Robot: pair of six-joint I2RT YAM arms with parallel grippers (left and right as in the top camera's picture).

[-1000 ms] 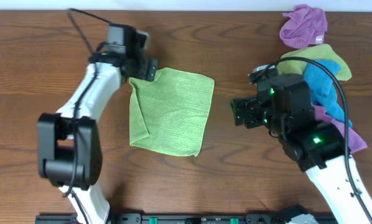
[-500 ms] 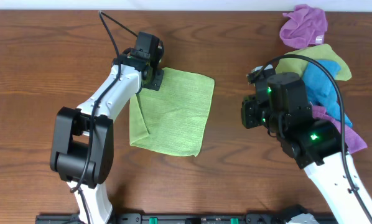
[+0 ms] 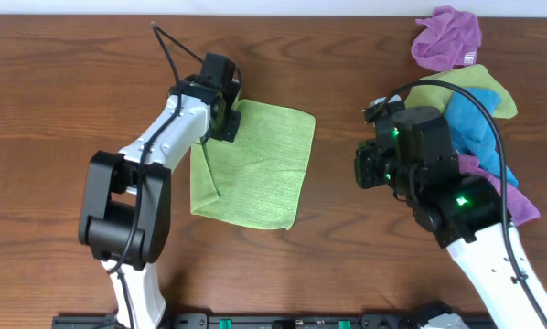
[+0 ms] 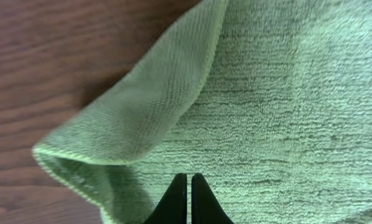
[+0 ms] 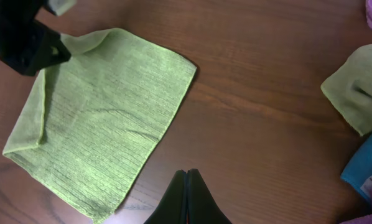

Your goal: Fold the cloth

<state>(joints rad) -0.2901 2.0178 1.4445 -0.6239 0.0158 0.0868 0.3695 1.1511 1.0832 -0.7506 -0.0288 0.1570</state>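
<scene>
Overhead view: the cloth [image 3: 260,164] lies almost fully spread on the wooden bench [image 3: 72,73], left of centre, as a slightly skewed square. I judge the fold barely started. Only a narrow strip along its left edge is turned over onto itself, and no half-fold is made. What is left is to bring one side across to the opposite side and lay the edges even.

The left hand [image 3: 224,121] sits at the cloth's far-left corner. In the left wrist view its dark fingertips [image 4: 180,199] are pressed together right over the fabric. Whether a pinch of cloth is caught between them cannot be told. Just beyond them the flap [image 4: 130,118] curls up off the bench with a shadow under it.

The right hand [image 3: 363,169] hangs over bare wood to the right of the cloth, apart from it. In the right wrist view its tips are also pressed together, holding nothing.

The cloth is bright lime-green microfibre with a soft, looped, terry-like pile in fine ridges and a thin stitched hem. It looks limp and light, likely to drape and crease. The bench is dark, smooth, grained wood. At the far right a purple cloth [image 3: 447,37], an olive-green cloth [image 3: 466,87] and a blue cloth [image 3: 475,128] lie crumpled in a heap, well apart.
</scene>
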